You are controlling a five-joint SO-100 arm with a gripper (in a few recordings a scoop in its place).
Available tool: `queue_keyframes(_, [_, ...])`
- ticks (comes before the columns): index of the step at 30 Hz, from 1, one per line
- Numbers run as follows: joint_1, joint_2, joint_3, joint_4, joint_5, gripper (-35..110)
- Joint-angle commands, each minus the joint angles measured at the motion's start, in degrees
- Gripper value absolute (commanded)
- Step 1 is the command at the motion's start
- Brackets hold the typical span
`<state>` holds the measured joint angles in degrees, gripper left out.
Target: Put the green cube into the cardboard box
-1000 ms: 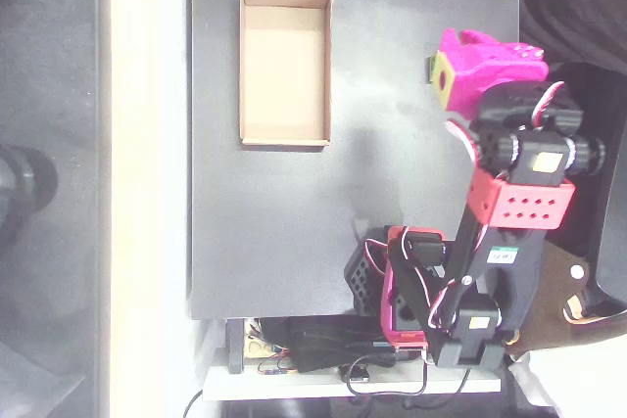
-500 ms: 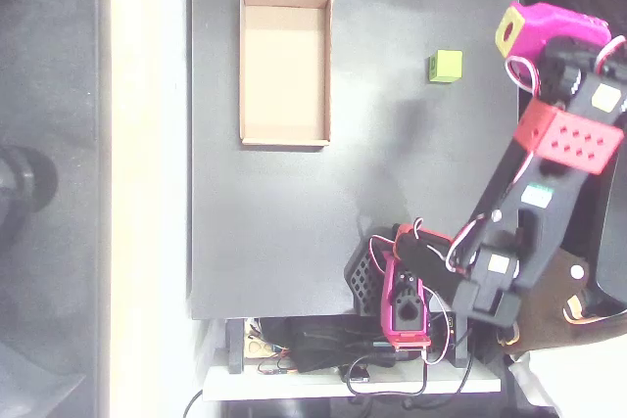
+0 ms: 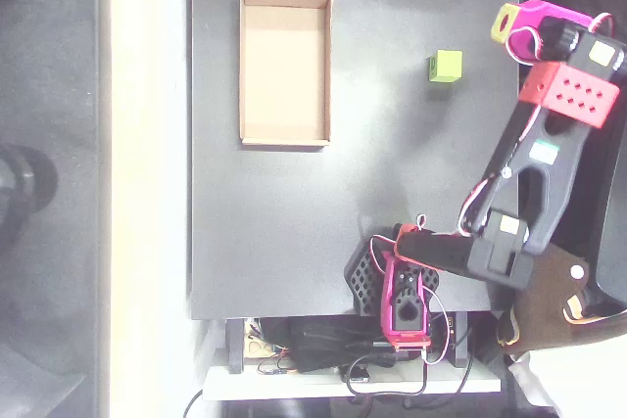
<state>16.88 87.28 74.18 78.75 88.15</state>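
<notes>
Cube (image 3: 446, 66) loose on mat, well apart from box (image 3: 284, 66); gripper (image 3: 519, 24) beside it, jaw state unclear; approach and grasp pending.

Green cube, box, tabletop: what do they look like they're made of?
Green cube: plain matte lime block, likely plastic or foam; the overhead view can't settle it. Cardboard box: tan, matte, thin low walls with folded edges, cardboard. Table: dull dark grey sheet, no glare, perhaps painted board or a mat.

No readable text anywhere, only label stickers on the arm
</notes>
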Motion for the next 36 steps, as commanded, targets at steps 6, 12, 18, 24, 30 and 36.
queue_keyframes(6, [-0.4,-4.7,-2.0,-0.4,0.0,34])
queue_keyframes(12, [-0.8,-10.0,-2.0,-0.5,0.0,35])
queue_keyframes(18, [-3.6,-12.9,-2.0,-3.9,0.0,35])
queue_keyframes(24, [-6.2,-14.3,-1.7,-6.5,0.0,34])
queue_keyframes(30, [-8.9,-14.6,-1.1,-6.5,0.6,34])
queue_keyframes(36, [-9.0,-14.3,-1.2,-5.8,0.7,34])
